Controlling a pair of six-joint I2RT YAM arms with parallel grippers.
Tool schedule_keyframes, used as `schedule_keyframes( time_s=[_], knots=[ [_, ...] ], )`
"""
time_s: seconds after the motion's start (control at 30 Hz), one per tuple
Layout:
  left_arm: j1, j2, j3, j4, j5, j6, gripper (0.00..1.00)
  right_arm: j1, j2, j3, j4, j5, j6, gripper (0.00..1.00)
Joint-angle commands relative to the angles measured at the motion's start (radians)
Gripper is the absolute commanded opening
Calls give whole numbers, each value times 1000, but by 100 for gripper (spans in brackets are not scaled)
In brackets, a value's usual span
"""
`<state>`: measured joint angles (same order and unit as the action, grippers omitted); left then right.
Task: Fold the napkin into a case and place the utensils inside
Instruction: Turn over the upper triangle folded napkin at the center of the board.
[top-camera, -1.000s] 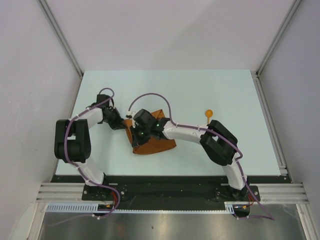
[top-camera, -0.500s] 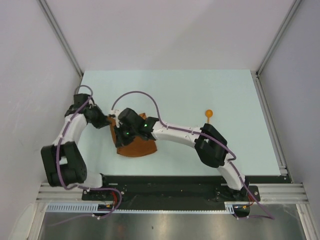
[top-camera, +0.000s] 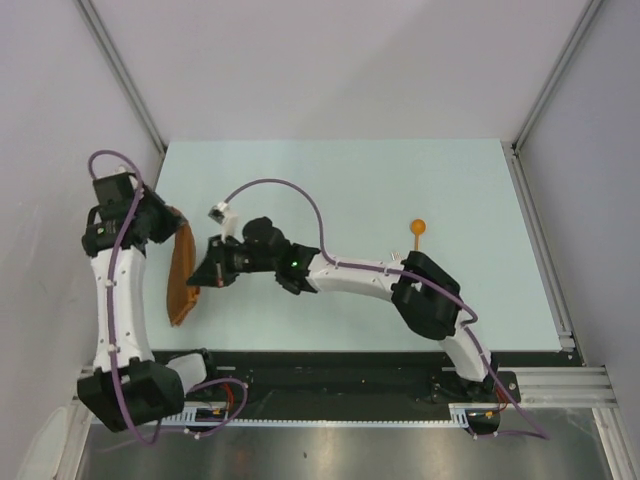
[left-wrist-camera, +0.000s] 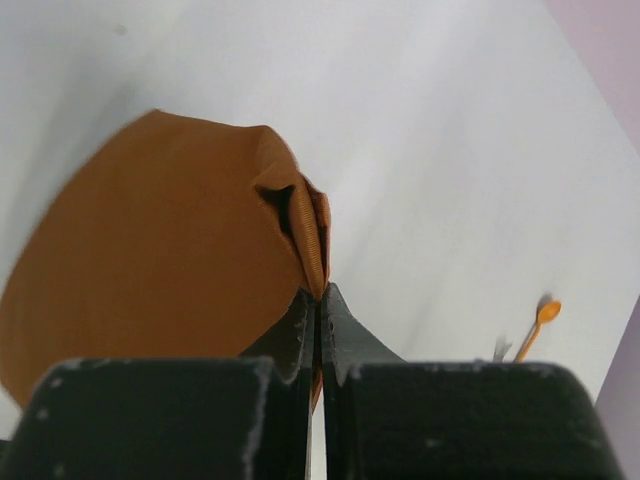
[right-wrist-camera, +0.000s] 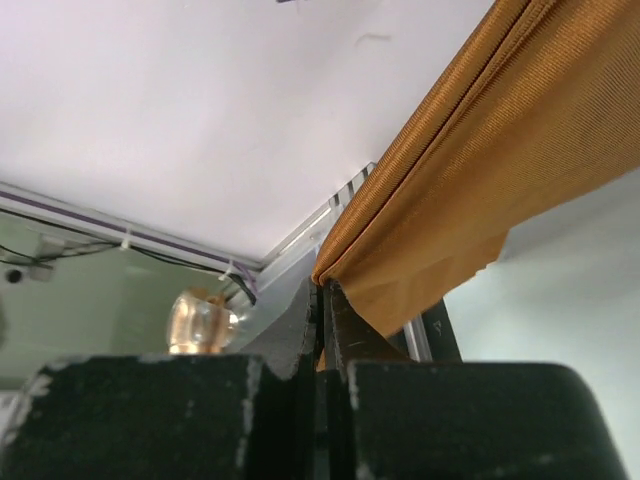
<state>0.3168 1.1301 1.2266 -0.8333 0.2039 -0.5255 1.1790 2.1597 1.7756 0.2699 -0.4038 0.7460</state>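
Note:
The rust-orange napkin (top-camera: 182, 270) hangs above the table, stretched between both grippers near the table's left edge. My left gripper (top-camera: 172, 216) is shut on its upper corner; the left wrist view shows the cloth (left-wrist-camera: 160, 250) pinched at my closed tips (left-wrist-camera: 320, 291). My right gripper (top-camera: 198, 283) is shut on a lower edge; the right wrist view shows the folded cloth (right-wrist-camera: 480, 170) clamped at the tips (right-wrist-camera: 323, 286). The orange-bowled spoon (top-camera: 418, 230) lies on the table right of centre and also shows in the left wrist view (left-wrist-camera: 541, 316). I cannot make out the fork. No case is formed.
The pale table (top-camera: 340, 180) is bounded by side rails (top-camera: 540, 240) and white walls. The right arm (top-camera: 360, 280) stretches across the near half of the table. The left arm (top-camera: 115, 290) stands upright at the left edge, near the wall.
Both grippers have carried the napkin leftward and up off the table. It went from lying mostly flat left of the middle to a strip hanging near the left edge.

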Motion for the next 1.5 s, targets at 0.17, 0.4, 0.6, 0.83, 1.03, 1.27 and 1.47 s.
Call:
schedule_keyframes(
  time_s=[0.17, 0.4, 0.6, 0.83, 1.03, 1.27, 1.47],
  knots=[
    [-430, 345, -6, 476, -101, -91, 0, -102, -162, -608, 563, -274, 328, 0],
    [-626, 606, 59, 606, -164, -119, 0, -212, -257, -950, 623, -293, 290, 0],
    [-726, 760, 143, 626, -176, -133, 0, -309, -316, -1154, 640, -314, 271, 0],
    [-778, 833, 177, 665, -159, -156, 0, -348, -373, -1231, 526, -300, 181, 0],
    [-812, 873, 221, 646, -179, -160, 0, -378, -442, -1249, 342, -245, 72, 0],
    [-835, 895, 277, 622, -178, -153, 40, -439, -555, -1246, 2, -136, -86, 23],
    [-843, 800, 392, 478, -89, -96, 71, -513, -764, -1205, -347, 46, -233, 63]
  ],
)
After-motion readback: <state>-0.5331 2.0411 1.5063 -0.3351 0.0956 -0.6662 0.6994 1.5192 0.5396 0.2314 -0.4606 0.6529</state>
